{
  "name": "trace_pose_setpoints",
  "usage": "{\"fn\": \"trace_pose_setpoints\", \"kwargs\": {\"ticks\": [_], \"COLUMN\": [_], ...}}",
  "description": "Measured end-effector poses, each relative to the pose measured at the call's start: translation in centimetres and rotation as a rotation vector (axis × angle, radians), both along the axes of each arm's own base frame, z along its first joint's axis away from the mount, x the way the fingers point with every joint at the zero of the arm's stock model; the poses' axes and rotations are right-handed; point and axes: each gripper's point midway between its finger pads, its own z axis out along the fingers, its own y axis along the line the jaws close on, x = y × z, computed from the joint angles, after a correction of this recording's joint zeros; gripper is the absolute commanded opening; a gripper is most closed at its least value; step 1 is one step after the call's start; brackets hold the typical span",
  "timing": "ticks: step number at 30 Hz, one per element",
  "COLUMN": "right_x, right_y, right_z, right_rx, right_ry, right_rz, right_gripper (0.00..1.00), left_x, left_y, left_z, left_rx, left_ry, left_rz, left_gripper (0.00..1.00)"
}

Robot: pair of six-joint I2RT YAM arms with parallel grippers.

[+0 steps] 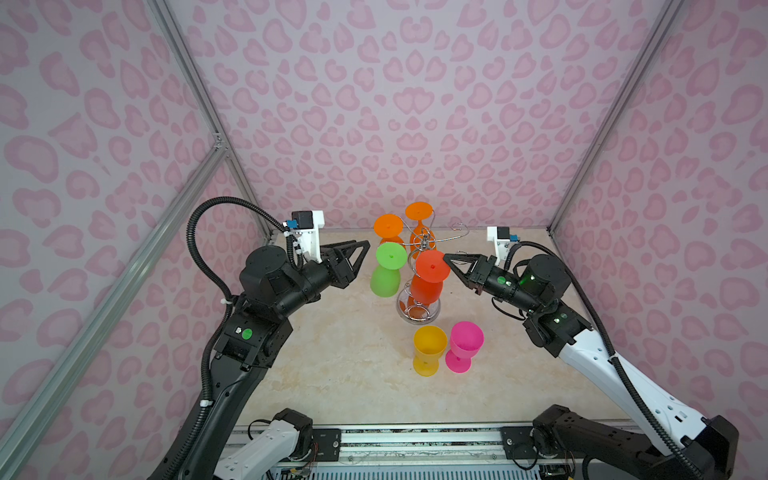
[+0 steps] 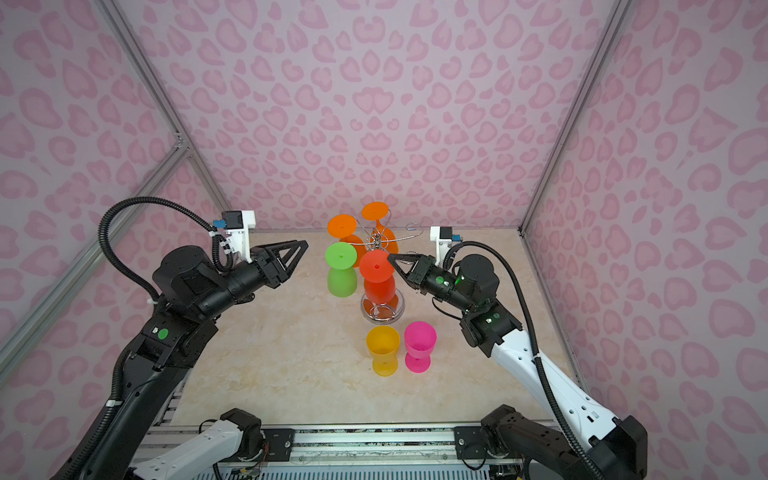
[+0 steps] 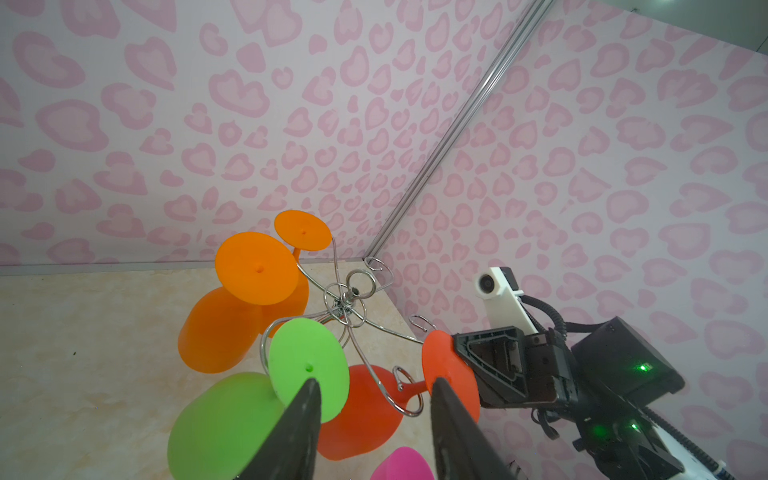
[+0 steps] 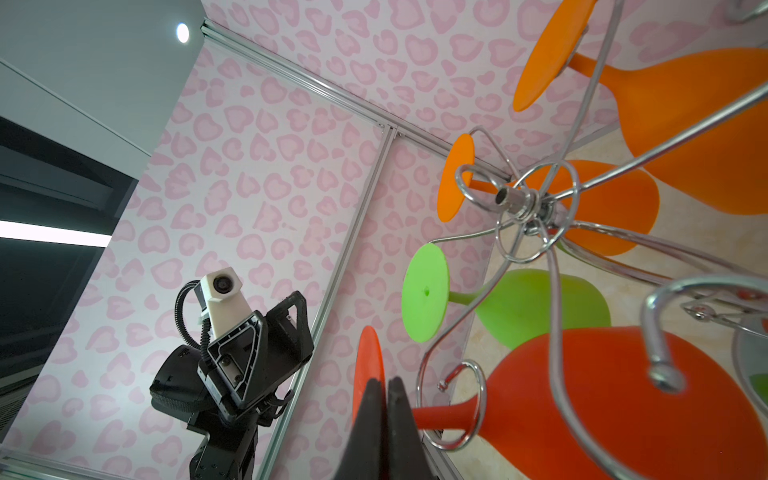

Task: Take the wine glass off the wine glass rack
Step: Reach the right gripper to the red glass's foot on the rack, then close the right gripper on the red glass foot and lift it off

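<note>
The chrome wine glass rack stands mid-table, its hub spreading curled arms. Hanging upside down on it are a red wine glass, a green one and two orange ones. My right gripper is shut with the red glass's thin foot between its fingers. Its tips rest at the rim of the red glass's foot. My left gripper is open and empty, left of the green glass and apart from it.
A yellow glass and a pink glass stand upright on the marble tabletop, in front of the rack. Pink patterned walls enclose the back and both sides. A metal rail runs along the front edge.
</note>
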Motion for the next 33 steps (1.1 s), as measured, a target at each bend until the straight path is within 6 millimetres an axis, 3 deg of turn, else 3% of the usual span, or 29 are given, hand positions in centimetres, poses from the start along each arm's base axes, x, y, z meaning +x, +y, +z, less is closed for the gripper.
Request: {"fn": "trace_pose_setpoints", "kwargs": {"ticks": [11, 33], "right_x": [0.0, 2.1], "right_y": [1.5, 3.0], "right_z": [-1.7, -2.0], "right_rx": [-0.133, -0.162], "right_ry": [0.033, 0.047], "right_rz": [0.001, -0.024], "right_gripper": [0.0, 0.0], "left_x": [-0.1, -0.6], "left_y": [0.1, 0.6], "left_z": [-0.5, -0.7], "left_rx": [0.004, 0.021], "left_ry": [0.007, -0.016], "left_rz": [0.002, 0.011], "left_gripper": [0.45, 0.45]}}
